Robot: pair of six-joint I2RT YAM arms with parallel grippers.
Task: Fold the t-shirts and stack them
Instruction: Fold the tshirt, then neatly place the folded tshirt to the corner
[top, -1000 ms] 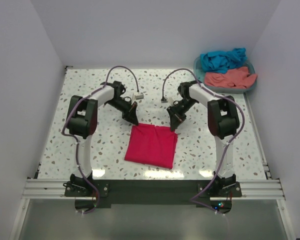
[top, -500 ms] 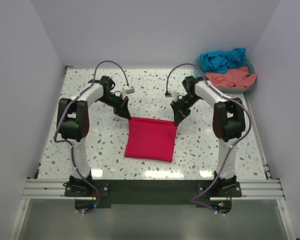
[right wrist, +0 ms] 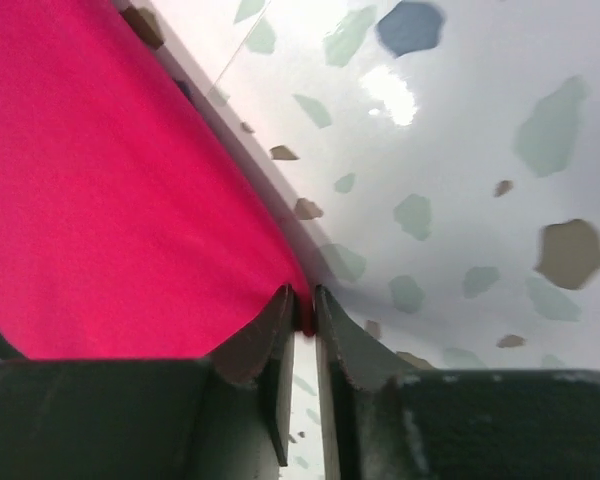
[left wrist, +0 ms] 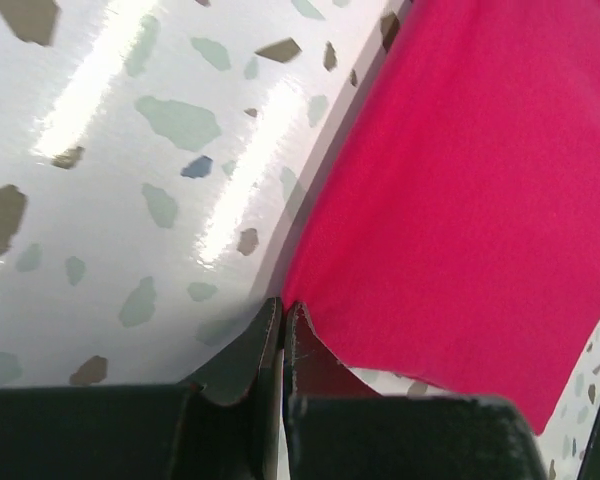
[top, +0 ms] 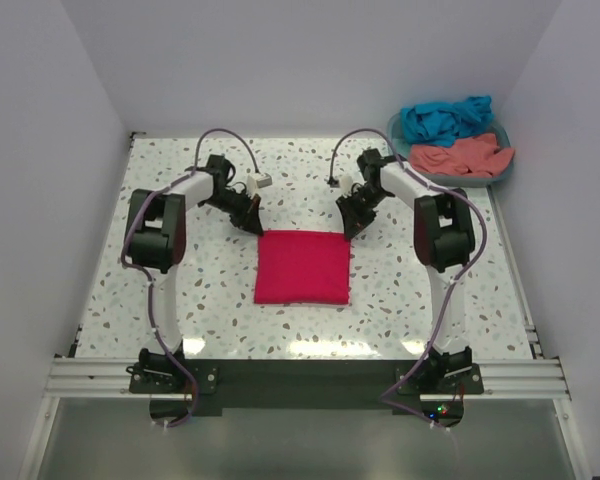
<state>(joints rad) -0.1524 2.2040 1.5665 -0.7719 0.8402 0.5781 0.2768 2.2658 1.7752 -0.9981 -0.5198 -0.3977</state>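
Top view: soft cloth crimson-pink t-shirt (top: 302, 267) lies folded into a flat, roughly square packet on the white speckled terrazzo table (top: 200, 290). It sits about midway between the two arms and nearer the front edge than the back. Its edges run close to parallel with the table edges.

Left gripper (top: 255, 226): tips down at the far-left corner of the crimson-pink t-shirt. In the left wrist view the gripper (left wrist: 283, 308) has its jaws drawn nearly together, with only a thin slit between them. The corner of the cloth (left wrist: 460, 200) comes to a point right at the fingertips, pinched there. The rest of the shirt spreads away up and to the right in that view, flat on the table.

Right gripper (top: 347, 228): tips down at the far-right corner of the same shirt. In the right wrist view the gripper (right wrist: 302, 300) has narrow jaws with a sliver of crimson cloth visible between the fingertips, and it is starting to let go of the corner. The shirt body (right wrist: 110, 200) spreads up and left, with a thin shadow line along its edge.

Both grippers touch the shirt only at its two far corners.

Far-right table corner: round teal plastic basket (top: 500, 172) holding a crumpled teal-blue t-shirt (top: 445, 118) towards the back and a crumpled salmon-coral t-shirt (top: 455, 156) in front of it. Both are well apart from the grippers.
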